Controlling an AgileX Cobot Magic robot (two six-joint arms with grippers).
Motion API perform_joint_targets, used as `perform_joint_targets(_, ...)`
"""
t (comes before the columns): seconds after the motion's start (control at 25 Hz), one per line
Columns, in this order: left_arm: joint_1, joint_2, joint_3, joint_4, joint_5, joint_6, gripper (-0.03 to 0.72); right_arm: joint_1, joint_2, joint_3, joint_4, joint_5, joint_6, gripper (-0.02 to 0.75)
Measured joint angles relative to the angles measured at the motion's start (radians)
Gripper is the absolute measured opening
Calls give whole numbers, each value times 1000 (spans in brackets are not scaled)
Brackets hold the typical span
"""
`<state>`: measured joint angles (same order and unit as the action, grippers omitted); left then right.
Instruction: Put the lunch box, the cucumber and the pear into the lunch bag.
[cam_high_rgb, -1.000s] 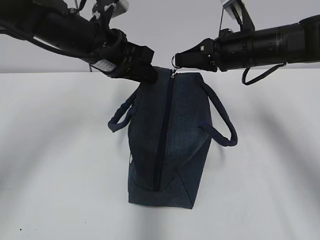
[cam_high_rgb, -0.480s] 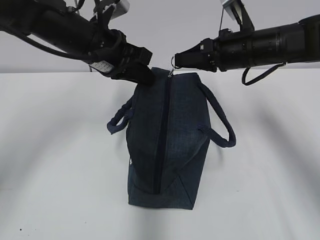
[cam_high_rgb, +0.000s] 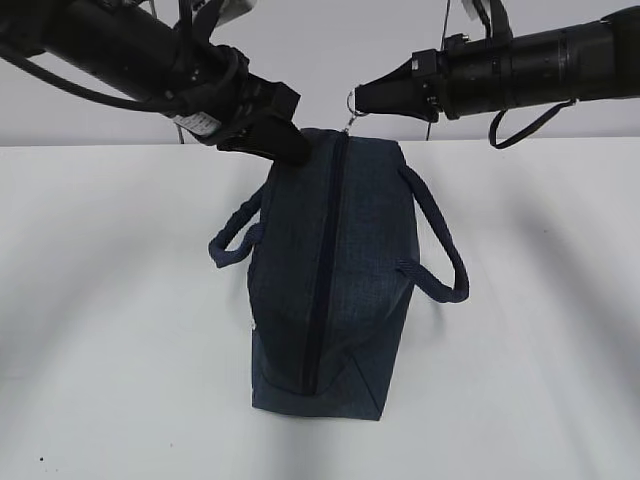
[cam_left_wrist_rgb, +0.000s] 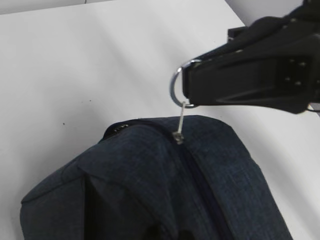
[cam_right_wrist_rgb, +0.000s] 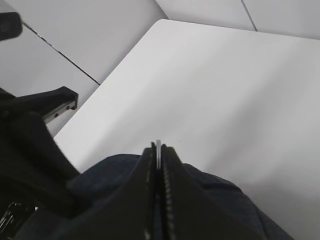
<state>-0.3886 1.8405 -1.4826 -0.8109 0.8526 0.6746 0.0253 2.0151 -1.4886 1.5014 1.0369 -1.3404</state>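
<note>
**Both Grippers Held the Closed Lunch Bag at Its Far End**

The right gripper (cam_high_rgb: 358, 101) was pinched together on the metal ring pull (cam_left_wrist_rgb: 176, 89) of the zipper; in the right wrist view its two fingers (cam_right_wrist_rgb: 148, 165) met with only the thin edge of the ring between them. The ring hung at the 9 o'clock tip of that gripper, and the small slider below it sat at about 6 o'clock, on the crest of the lunch bag (cam_high_rgb: 335, 270).

The left gripper (cam_high_rgb: 292, 150) pressed into the bag's upper corner at roughly 8 to 9 o'clock from the slider. It appeared to be clamped on a fold of fabric, but its fingertips were buried in the cloth, so I cannot tell for sure.

The bag itself stood on the white table (cam_high_rgb: 110, 300), reaching from the grippers toward 6 o'clock in the exterior view, with the zipper (cam_high_rgb: 325, 260) running closed along its whole visible length and a rope handle (cam_high_rgb: 435, 245) at 3 o'clock.

By my judgement the bag was light, soft and floppy: it would sag and follow any pull instead of resisting. The ring was the one firm hold, small and hard, liable to slip from smooth fingers. The fabric corner needed anchoring so the slider could travel. The lunch box, cucumber and pear were not in view.
</note>
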Motion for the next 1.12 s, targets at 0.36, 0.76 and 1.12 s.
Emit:
perform_joint_targets(0.36,2,-50,1,-7,36,47,18,-2,105,-99,-7,28,68,6)
perform_joint_targets(0.76,5,-50,1,-181,59,163,17,-29,188,-110,-18,32,88,6)
perform_joint_targets(1.12,5,-45,-20,-191,63,169,17,-75,206,-117,-17,51,99,6)
